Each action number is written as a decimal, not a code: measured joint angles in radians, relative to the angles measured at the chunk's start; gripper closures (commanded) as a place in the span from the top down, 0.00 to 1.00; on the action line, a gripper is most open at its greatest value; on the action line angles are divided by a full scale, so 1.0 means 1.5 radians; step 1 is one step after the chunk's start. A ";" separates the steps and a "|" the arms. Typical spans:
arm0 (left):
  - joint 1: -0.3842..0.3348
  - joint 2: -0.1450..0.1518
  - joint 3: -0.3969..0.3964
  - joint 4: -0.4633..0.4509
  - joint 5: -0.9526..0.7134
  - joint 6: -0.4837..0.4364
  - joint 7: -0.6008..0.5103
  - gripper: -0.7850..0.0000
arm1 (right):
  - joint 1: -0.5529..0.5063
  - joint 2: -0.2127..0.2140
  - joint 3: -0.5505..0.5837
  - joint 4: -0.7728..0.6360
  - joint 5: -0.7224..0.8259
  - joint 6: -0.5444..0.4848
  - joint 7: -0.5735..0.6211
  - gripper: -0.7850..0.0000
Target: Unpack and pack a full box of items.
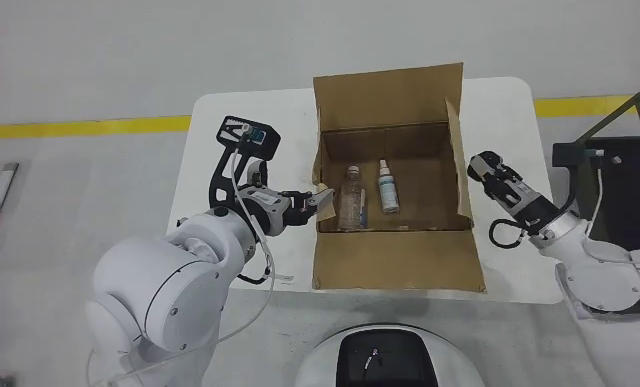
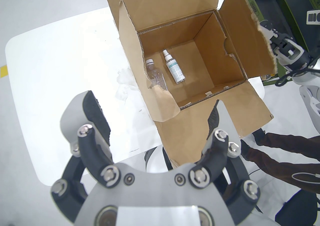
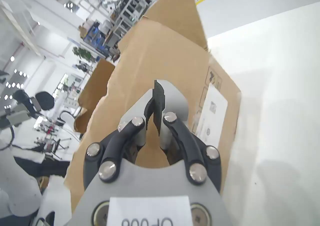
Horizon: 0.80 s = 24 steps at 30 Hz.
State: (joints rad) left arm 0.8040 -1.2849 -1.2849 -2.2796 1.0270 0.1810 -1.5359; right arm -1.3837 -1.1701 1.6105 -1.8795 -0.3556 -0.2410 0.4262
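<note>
Cardboard box [image 1: 395,262]: centre of white worktop [image 1: 250,127], all flaps open.
Contents (both lying flat on the left part of the box floor): clear bottle [image 1: 352,199]; spray bottle [image 1: 388,187] just right of it, not touching.
Left claw [image 1: 324,202]: spread wide, empty, at the box's left wall.
Right claw [image 1: 482,167]: fingers pressed together, gripping nothing, just outside the right flap.

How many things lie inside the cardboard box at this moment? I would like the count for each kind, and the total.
Clear plastic bottle: 1
White spray bottle: 1
Total: 2, both lying on the floor of the cardboard box.
</note>
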 measured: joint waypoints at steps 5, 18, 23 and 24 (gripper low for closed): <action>0.000 0.000 0.000 0.000 0.000 0.000 0.000 1.00 | 0.004 0.002 -0.036 0.006 -0.057 -0.002 0.041 0.00; 0.026 0.002 0.000 0.009 -0.005 -0.021 0.043 1.00 | 0.021 0.005 -0.049 0.002 -0.075 0.035 0.065 0.00; 0.050 0.005 -0.006 0.037 0.010 -0.025 0.093 0.00 | 0.013 0.005 -0.021 -0.019 -0.034 0.036 0.024 0.00; 0.054 0.005 -0.006 0.043 0.014 -0.020 0.100 0.00 | 0.009 0.005 -0.015 -0.024 -0.026 0.037 0.016 0.00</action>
State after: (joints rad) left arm 0.8846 -1.2777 -1.2939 -2.2153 1.0485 0.1503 -1.3862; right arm -1.3694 -1.1619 1.5887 -1.9153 -0.3950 -0.1849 0.4504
